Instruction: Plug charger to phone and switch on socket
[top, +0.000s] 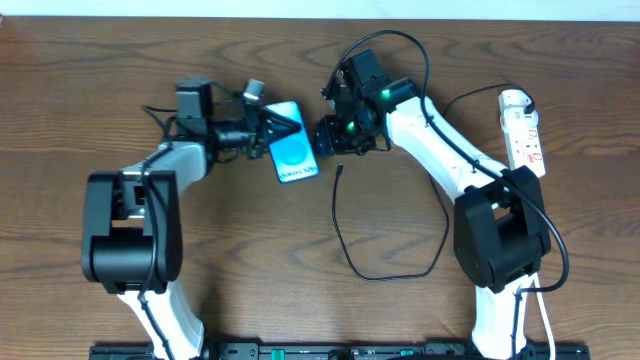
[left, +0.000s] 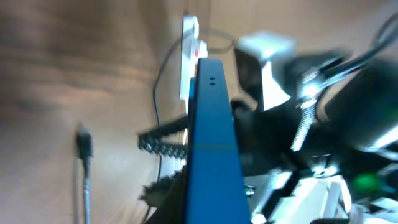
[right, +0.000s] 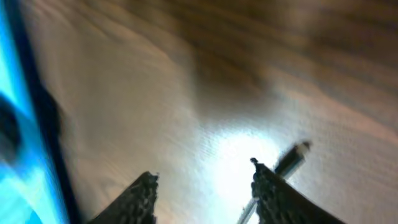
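Note:
The phone (top: 294, 156), blue screen up, is tilted at the table's middle. My left gripper (top: 270, 128) is shut on its far left end. In the left wrist view the phone (left: 211, 143) stands edge-on between the toothed jaws (left: 186, 162). My right gripper (top: 330, 135) is open and empty just right of the phone. The charger cable (top: 345, 250) loops over the table, its plug tip (top: 340, 170) lying free below the right gripper. In the right wrist view the tip (right: 292, 157) lies beside the right finger of the open jaws (right: 202, 177), and the phone (right: 15, 124) is at the left edge.
The socket strip (top: 522, 130) lies at the far right with its white cord, behind the right arm's base (top: 500, 235). It also shows in the left wrist view (left: 189, 56). The left arm's base (top: 212, 353) stands at the left.

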